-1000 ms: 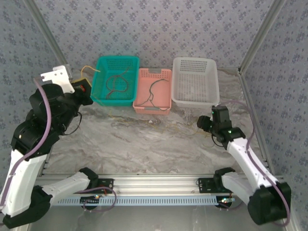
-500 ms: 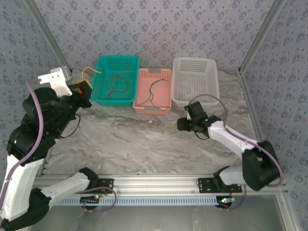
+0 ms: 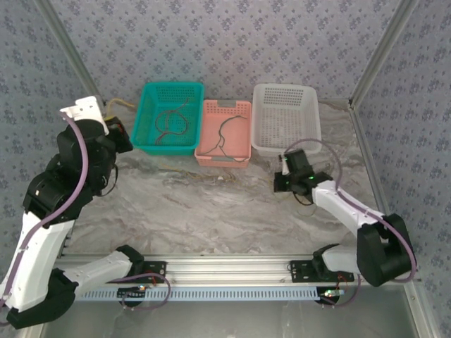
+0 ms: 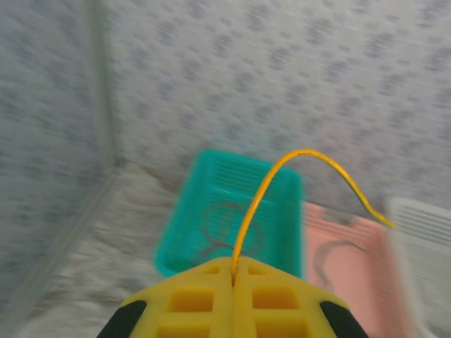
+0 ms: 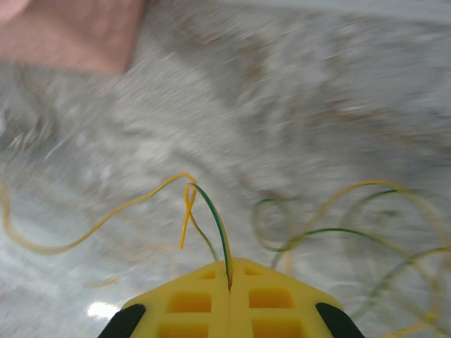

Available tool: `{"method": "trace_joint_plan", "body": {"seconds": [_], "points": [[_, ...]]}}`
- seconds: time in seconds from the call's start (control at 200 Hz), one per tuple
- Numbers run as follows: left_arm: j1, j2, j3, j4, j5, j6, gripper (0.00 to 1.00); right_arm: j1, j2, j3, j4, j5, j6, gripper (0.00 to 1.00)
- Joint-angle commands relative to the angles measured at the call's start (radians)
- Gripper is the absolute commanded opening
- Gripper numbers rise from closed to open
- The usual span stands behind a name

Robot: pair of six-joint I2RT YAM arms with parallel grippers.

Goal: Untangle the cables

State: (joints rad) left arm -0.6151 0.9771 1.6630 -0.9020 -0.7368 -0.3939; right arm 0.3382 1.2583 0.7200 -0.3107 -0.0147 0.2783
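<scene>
The loose cables [image 5: 331,225] lie in green and yellow loops on the counter [image 3: 211,204] in front of the white basket [image 3: 285,120]. One green cable [image 5: 215,218], with a yellow strand beside it, runs straight into the right end effector [image 5: 230,271], whose fingers are pressed together on it. A second ago that end effector stood half spread, farther back on the right; it has since swung in, settled low over the tangle and clamped. The left end effector [image 4: 234,264] pinches a separate yellow cable [image 4: 282,163], which arcs up free near the teal basket [image 4: 176,236]; that arm has barely moved. A reddish-brown cable [image 3: 169,120] lies in the teal basket and a dark one [image 3: 224,132] in the pink basket [image 3: 239,148]. With a strand gripped on each side, lifting the green one out of its loops looks like the step at hand, though the coils beside the grip seem interlaced.
</scene>
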Motion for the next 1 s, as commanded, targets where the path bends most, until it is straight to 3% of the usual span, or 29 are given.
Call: {"method": "trace_joint_plan", "body": {"seconds": [0.0, 0.06, 0.13, 0.35, 0.44, 0.52, 0.62, 0.799, 0.884, 0.994], "points": [[0.005, -0.072, 0.051, -0.011, -0.371, 0.105, 0.0, -0.137, -0.023, -0.033, -0.063, 0.029, 0.055, 0.0], [0.005, -0.111, 0.033, 0.03, -0.48, 0.14, 0.0, -0.21, -0.037, -0.042, -0.09, 0.052, 0.1, 0.0], [0.006, -0.157, -0.005, 0.099, -0.531, 0.183, 0.0, -0.267, -0.064, -0.055, -0.087, 0.045, 0.145, 0.0], [0.006, -0.178, -0.01, 0.129, -0.606, 0.191, 0.0, -0.285, -0.052, -0.016, -0.113, 0.101, 0.227, 0.0], [0.006, -0.177, -0.028, 0.196, -0.382, 0.208, 0.0, -0.248, -0.028, 0.006, -0.07, 0.028, 0.212, 0.0], [0.006, -0.116, 0.012, 0.178, -0.085, 0.2, 0.0, -0.138, 0.007, 0.068, -0.071, -0.005, 0.18, 0.0], [0.006, -0.029, 0.07, 0.173, 0.239, 0.159, 0.0, 0.004, 0.012, 0.14, -0.099, 0.041, 0.18, 0.0], [0.006, 0.113, 0.241, 0.149, 0.514, 0.087, 0.0, 0.155, 0.053, 0.232, -0.135, 0.081, 0.211, 0.0], [0.006, 0.166, 0.33, 0.151, 0.58, 0.065, 0.0, 0.192, 0.103, 0.254, -0.121, 0.047, 0.217, 0.0], [0.006, 0.239, 0.432, 0.128, 0.62, 0.061, 0.0, 0.231, 0.103, 0.241, -0.067, 0.028, 0.211, 0.26]]}}
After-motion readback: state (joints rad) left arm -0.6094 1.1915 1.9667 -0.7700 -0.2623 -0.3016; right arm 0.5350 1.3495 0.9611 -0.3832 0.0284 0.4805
